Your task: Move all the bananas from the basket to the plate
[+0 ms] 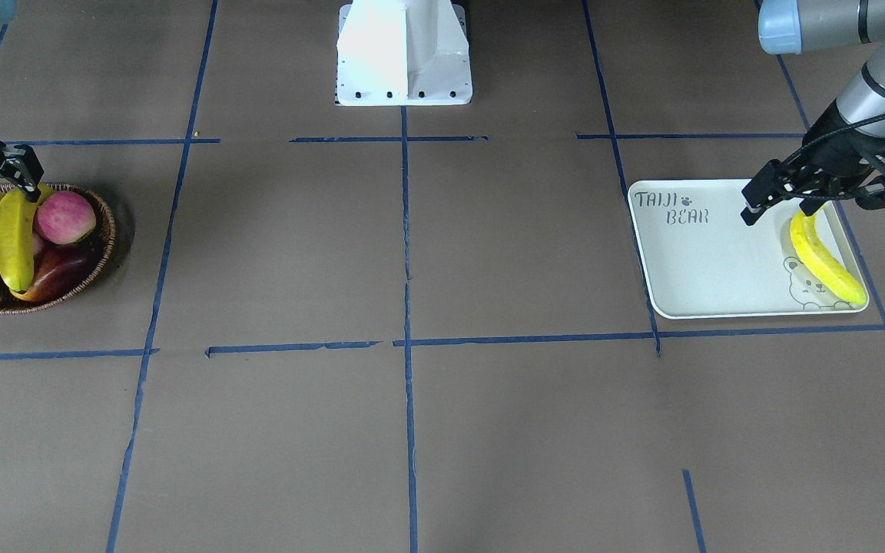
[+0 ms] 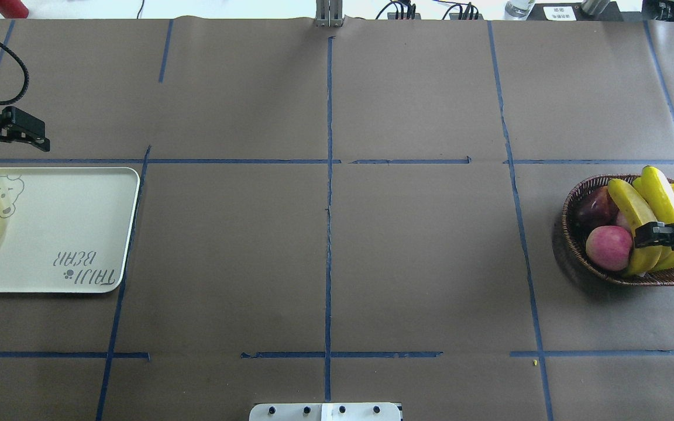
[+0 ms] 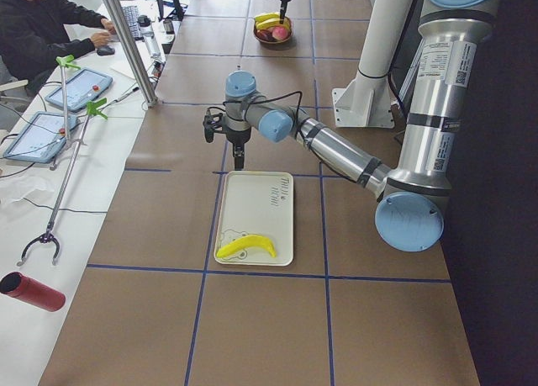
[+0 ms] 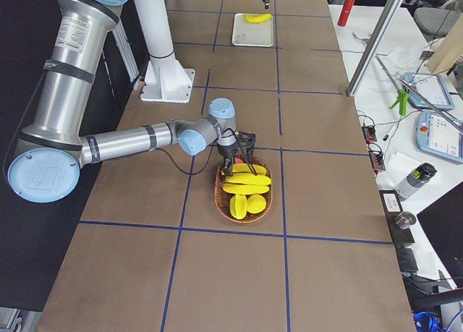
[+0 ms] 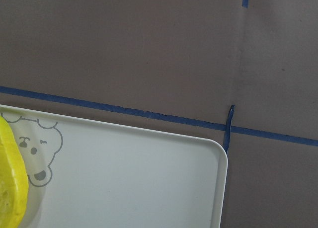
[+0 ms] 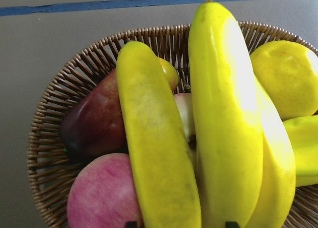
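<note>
Front-facing view: right gripper (image 1: 6, 187) spread open over the basket (image 1: 101, 250), straddling the top bananas (image 1: 14, 238), apparently lined up for a pick (no squeeze yet). Well apart from the basket: one banana (image 1: 826, 265) lying flat on the plate (image 1: 704, 269), left gripper (image 1: 779, 209) above, open and empty.

Right wrist view: three bananas counted in the basket, plus seemingly three apples (image 6: 99, 200).

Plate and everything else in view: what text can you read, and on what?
"TAIJI BEAR", with a paw print: on the plate.
"UR": logo on the right arm's joint cap.
Too small to read: the stickers on the left arm, and the white label beyond the table's far edge.
</note>
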### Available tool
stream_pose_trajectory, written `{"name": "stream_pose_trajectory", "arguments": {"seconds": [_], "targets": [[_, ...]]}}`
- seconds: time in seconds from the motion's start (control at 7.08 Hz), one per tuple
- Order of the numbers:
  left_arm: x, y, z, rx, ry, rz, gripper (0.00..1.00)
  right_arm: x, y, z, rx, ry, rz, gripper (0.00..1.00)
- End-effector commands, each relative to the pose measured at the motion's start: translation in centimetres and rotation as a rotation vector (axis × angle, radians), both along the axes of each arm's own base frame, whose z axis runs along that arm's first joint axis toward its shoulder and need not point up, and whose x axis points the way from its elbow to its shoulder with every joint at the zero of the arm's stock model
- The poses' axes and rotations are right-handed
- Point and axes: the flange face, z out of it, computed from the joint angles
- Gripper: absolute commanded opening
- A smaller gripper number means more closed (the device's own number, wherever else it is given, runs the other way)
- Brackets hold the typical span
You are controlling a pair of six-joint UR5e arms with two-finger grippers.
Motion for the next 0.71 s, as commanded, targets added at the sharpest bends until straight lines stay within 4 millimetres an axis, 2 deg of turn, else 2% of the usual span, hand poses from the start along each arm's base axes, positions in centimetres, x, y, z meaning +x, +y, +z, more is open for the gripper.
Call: {"name": "stream_pose_trajectory", "arguments": {"seconds": [0.0,0.28,0.42,0.57], "targets": [[-0.03,0.06,0.20,-0.003,-0.002,0.000,1.00,-0.29,-0.35,-0.15,0.005,-0.004,0.000,0.62],[-0.07,0.12,0.36,-0.006,-0.003,0.000,1.00,-0.39,-0.50,-0.31,0.008,-0.005,0.001,0.26],[-0.07,0.13,0.51,-0.009,-0.005,0.000,1.00,-0.38,-0.50,-0.38,0.010,-0.004,0.002,0.12],[-0.07,0.13,0.51,-0.009,-0.005,0.000,1.00,-0.26,-0.53,-0.65,0.014,-0.009,0.004,0.04]]}}
